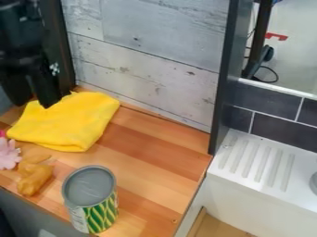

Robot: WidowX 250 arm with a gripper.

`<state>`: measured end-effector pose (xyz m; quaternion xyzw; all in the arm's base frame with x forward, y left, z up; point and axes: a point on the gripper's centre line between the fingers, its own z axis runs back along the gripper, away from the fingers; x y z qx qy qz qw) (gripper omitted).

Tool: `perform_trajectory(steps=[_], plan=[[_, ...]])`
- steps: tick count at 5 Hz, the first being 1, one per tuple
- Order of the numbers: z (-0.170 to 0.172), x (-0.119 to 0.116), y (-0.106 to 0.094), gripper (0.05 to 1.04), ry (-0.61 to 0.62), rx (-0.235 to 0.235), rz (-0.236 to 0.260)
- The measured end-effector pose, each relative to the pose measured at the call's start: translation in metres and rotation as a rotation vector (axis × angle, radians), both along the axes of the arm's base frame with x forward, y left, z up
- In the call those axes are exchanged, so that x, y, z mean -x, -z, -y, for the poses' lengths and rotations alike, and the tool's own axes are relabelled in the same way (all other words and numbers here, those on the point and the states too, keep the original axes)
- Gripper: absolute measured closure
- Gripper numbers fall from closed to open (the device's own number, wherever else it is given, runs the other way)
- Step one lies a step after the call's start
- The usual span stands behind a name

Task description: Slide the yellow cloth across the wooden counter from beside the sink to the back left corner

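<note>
Black gripper (pixel 36 104), its fingers apart, hangs upper left by the yellow cloth (pixel 69 122), with the can (pixel 90 187), orange-brown toy (pixel 33 177) and pink flower (pixel 9 154) lower left, where a low, careless sweep could tip them over the counter's edge (pixel 176 227).

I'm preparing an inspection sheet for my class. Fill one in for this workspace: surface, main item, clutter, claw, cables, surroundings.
Surface: wooden counter with boards in lighter and darker tones.
Main item: yellow cloth, loosely folded, lying on the counter near the wall.
Clutter: upright can with a green and yellow pattern, near the front edge; brownish-orange toy and pink flower-like object left of it.
Claw: black claw at upper left, fingers apart, by the cloth; contact cannot be told.
Cables: thin black cable curling at upper right, off the counter.
Surroundings: grey plank wall behind; ribbed white drainboard and dark tiles at right.
</note>
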<state>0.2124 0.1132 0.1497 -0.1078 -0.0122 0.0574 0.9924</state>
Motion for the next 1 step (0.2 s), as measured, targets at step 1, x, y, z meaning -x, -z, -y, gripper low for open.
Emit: perform_trajectory(steps=[1], plan=[[0.0182,0.0134,-0.0132,0.083,0.017,-0.048,-0.015]])
